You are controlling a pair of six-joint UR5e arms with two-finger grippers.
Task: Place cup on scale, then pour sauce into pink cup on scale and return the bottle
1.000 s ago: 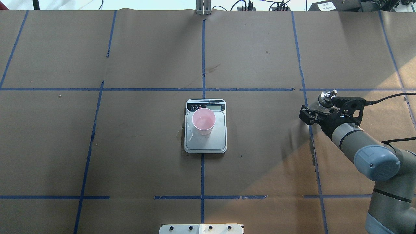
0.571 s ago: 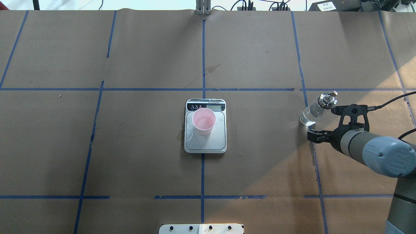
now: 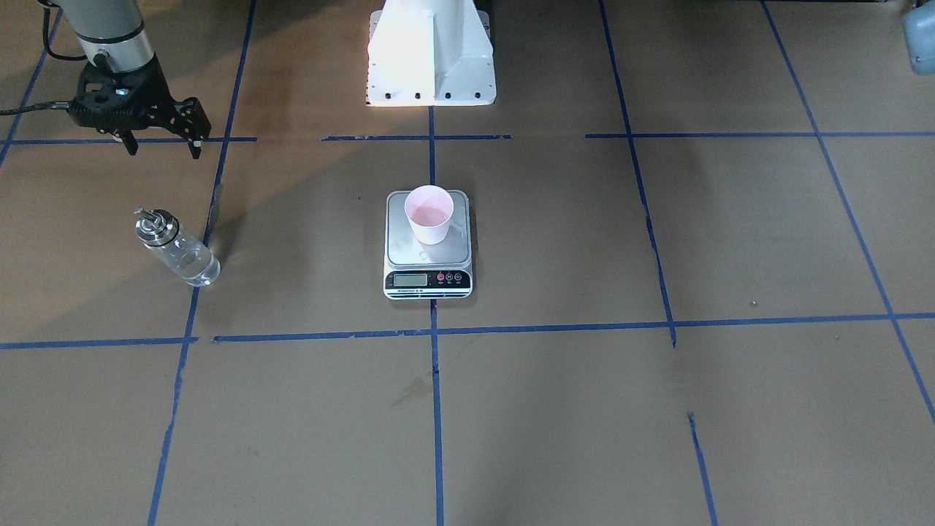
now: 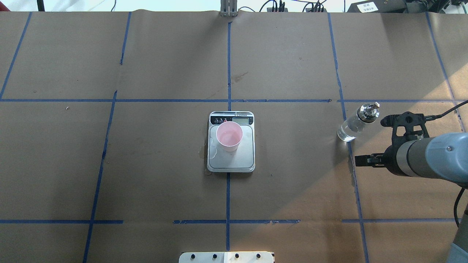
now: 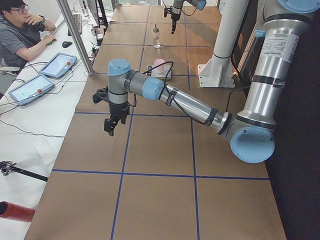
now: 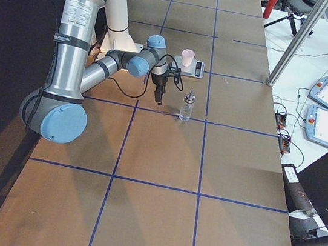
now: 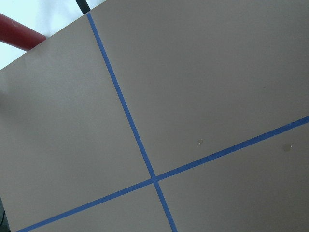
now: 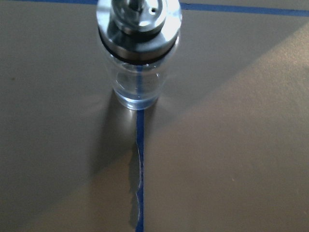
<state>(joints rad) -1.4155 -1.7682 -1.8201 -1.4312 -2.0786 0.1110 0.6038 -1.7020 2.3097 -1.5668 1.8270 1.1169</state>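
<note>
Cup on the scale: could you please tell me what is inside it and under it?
Inside the cup a little clear sauce seems to lie at the bottom; its depth is unclear. Under it is the scale, whose covered patch cannot be seen.

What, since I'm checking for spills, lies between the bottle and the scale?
Nothing. The overhead view shows only bare brown paper between the bottle and the scale.

Brown paper covers the counter (image 4: 153, 171), gridded with blue tape (image 4: 228, 62), sunlight (image 4: 387, 204) across one end. Alongside, a white desk (image 5: 35, 125) holds two tablets (image 5: 57, 64); a man (image 5: 20, 32) sits there.
</note>
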